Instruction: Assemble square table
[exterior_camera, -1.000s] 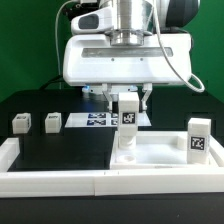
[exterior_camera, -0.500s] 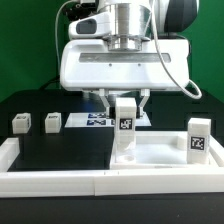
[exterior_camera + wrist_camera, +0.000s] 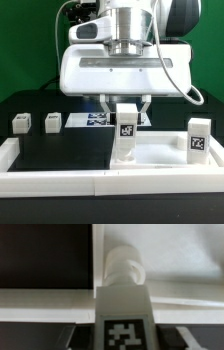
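The large white slab lies at the exterior view's right, and its pale surface also shows in the wrist view. My gripper is shut on a white tagged leg block and holds it upright over the slab's near left corner. In the wrist view this leg runs out from between my fingers, its rounded end at the slab's edge. Two more leg blocks lie on the black table at the left. A further leg block stands at the slab's right side.
The marker board lies flat behind the held leg. White border rails run along the front and the left edge. Black table top lies between the left legs and the slab.
The gripper and the leg held in it have moved slightly toward the camera in the exterior view, with the leg's lower end still at the slab's corner. The other legs have not moved.
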Controlling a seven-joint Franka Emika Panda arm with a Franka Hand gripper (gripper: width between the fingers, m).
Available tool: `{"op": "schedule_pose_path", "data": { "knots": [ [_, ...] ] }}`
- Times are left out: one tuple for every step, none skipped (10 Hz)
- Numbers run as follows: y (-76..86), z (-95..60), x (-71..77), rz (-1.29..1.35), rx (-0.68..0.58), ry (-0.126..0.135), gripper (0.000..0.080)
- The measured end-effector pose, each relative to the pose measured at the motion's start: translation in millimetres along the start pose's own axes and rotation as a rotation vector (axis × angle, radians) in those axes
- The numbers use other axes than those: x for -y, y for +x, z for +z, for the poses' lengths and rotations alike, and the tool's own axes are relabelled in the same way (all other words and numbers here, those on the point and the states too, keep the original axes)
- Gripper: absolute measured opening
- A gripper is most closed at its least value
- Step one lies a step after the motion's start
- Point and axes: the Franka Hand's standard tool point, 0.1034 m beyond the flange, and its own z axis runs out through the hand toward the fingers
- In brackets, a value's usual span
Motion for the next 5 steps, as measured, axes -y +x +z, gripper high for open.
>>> {"op": "schedule_pose_path", "data": {
  "knots": [
    [-0.6,1.2,1.4,-0.002,-0.002,0.000,0.0290],
    [-1.7,2.6,1.3,-0.003,-0.001,-0.001,0.0290],
    [-2.4,4.6,0.7,-0.004,-0.006,-0.004,0.0290],
    [-2.7,6.7,-0.1,-0.006,-0.016,-0.008,0.0290],
    [-3.3,8.7,-0.6,-0.008,-0.024,-0.012,0.0290]
  ]
}}
